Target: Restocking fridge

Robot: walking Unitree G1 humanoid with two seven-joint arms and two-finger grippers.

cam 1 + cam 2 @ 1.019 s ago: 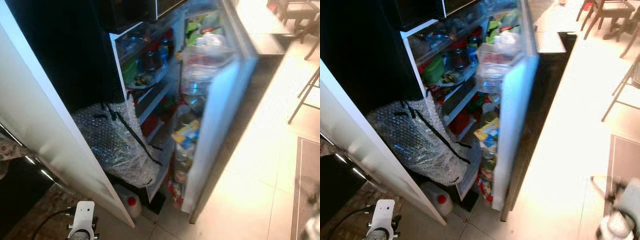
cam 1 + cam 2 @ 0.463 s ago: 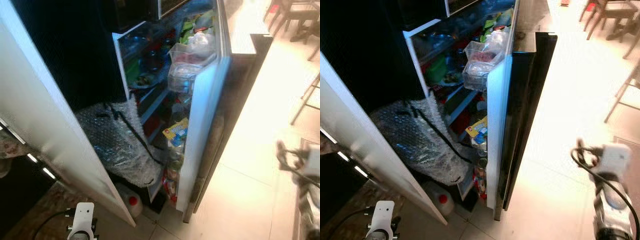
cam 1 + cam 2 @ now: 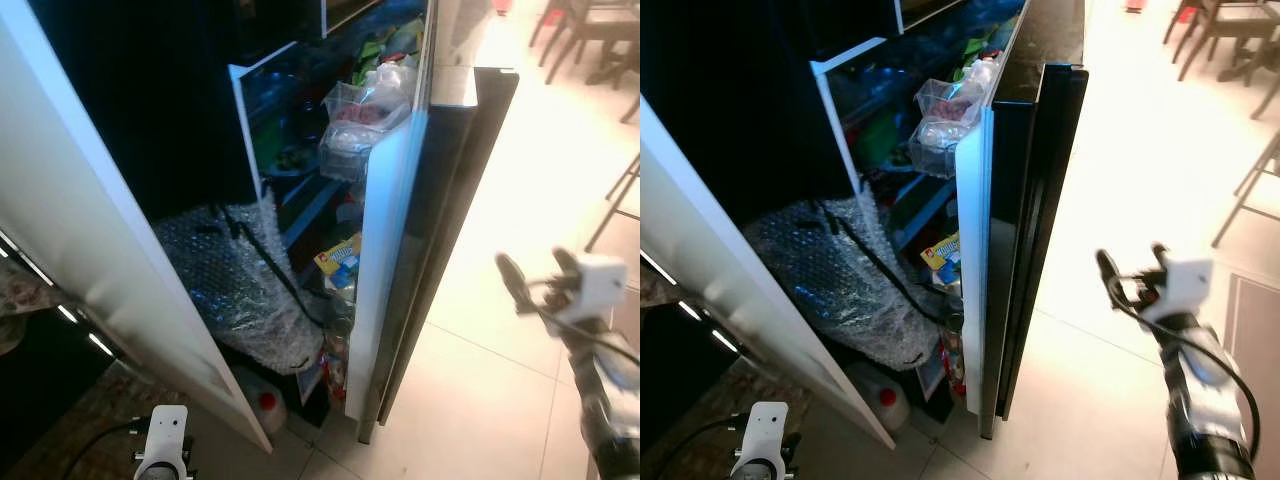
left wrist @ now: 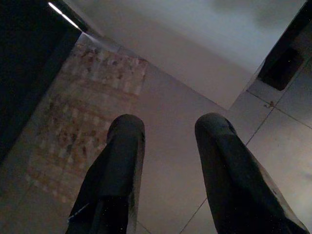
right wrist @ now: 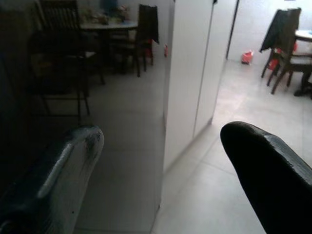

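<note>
Left gripper (image 4: 165,161) hangs low over the pale tiled floor (image 4: 273,131), fingers spread. Right gripper (image 3: 1130,270), fingers apart and empty, is raised near the glossy black fridge door (image 3: 1025,220), which stands ajar; stocked door shelves (image 3: 365,125) lie beyond.

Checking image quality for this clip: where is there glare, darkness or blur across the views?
Eye views: floor tiles overexposed by warm glare, fridge interior dim, right gripper motion-blurred. Left wrist view: dark and murky around the left gripper, with one bright light strip. Right wrist view: black fingers blurred close up; dining chairs sharper.
</note>
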